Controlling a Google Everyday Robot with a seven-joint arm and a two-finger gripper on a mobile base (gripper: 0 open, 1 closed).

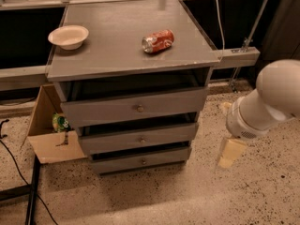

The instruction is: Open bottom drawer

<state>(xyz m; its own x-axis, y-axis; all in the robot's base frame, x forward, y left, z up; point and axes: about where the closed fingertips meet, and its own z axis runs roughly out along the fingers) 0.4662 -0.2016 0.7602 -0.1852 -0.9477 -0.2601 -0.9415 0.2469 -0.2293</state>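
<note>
The grey cabinet (131, 55) has three drawers. The bottom drawer (117, 163) is the slimmest front, low near the floor, and looks closed, with a small round metal knob (143, 161). The mid-sized drawer (139, 139) and the tallest drawer (136, 108) sit above it. My gripper (230, 153) is cream-coloured and hangs from the white arm (267, 102). It is to the right of the cabinet, at about the height of the bottom drawer and apart from it.
A white bowl (68, 35) and a red soda can (158, 41) lying on its side sit on the cabinet top. An open cardboard box (49, 128) stands to the cabinet's left. Black cables (18, 172) run on the speckled floor. A metal rail (239, 57) runs behind on the right.
</note>
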